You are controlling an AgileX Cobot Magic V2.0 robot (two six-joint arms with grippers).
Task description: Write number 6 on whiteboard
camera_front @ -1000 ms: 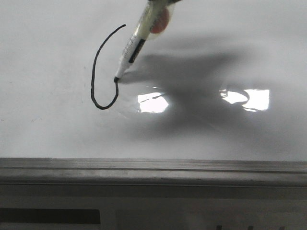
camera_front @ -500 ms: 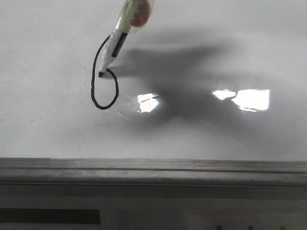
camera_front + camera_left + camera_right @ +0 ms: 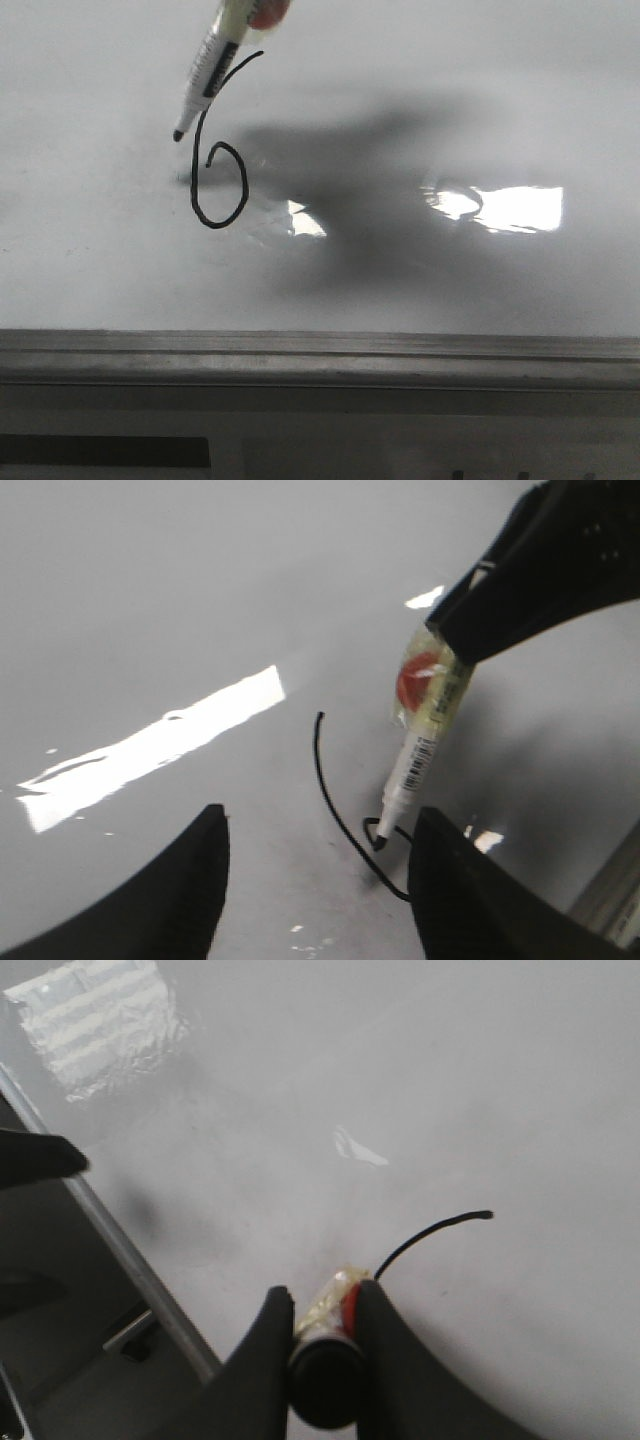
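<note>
A black number 6 (image 3: 193,185) is drawn on the whiteboard (image 3: 450,100), with a long curved upper stroke and a nearly closed loop. The white marker (image 3: 213,60) slants down from the top, and its black tip hangs just left of the digit's stem, apparently a little off the board. My right gripper (image 3: 322,1305) is shut on the marker's taped upper end (image 3: 335,1290). In the left wrist view the marker (image 3: 415,765) and the 6 (image 3: 325,780) lie ahead of my left gripper (image 3: 320,890), which is open and holds nothing.
A grey metal rail (image 3: 320,355) runs along the board's near edge, with a lower ledge below it. Bright light patches (image 3: 510,208) and the arm's dark shadow (image 3: 370,180) lie on the board right of the digit.
The marker tip swept left and nearly closed the loop of the 6, then moved up and to the left, off the stroke. The shadow shifted left with it.
</note>
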